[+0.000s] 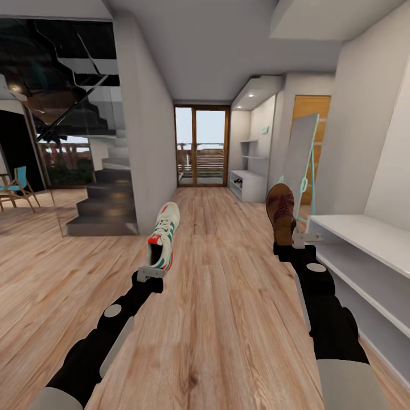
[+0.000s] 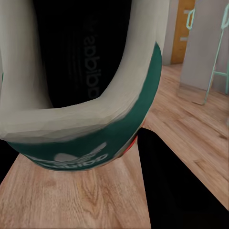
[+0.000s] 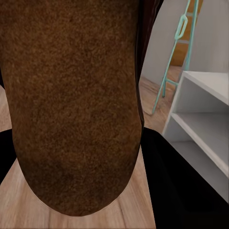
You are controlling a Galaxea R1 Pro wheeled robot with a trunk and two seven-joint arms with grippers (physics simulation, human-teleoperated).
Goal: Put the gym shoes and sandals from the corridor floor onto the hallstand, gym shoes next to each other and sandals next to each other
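My left gripper (image 1: 151, 274) is shut on the heel of one gym shoe (image 1: 163, 236), white with green stripes and a green heel patch, and holds it toe-up above the corridor floor (image 1: 228, 302). The left wrist view looks into that gym shoe's (image 2: 86, 119) dark opening. In my right gripper (image 1: 290, 242), shut, a dark-brown sandal (image 1: 281, 213) also stands toe-up. The sandal's brown sole (image 3: 71, 105) is close in the right wrist view. Far down the corridor on the right stands the white hallstand (image 1: 249, 183), with floating shelves above it.
A plain white two-shelf bench (image 1: 364, 250) runs along the right wall beside my right arm. A teal-framed mirror (image 1: 300, 156) leans just beyond it. A dark staircase (image 1: 105, 199) and chairs (image 1: 17, 185) are at the left. A glass door (image 1: 201, 146) ends the corridor.
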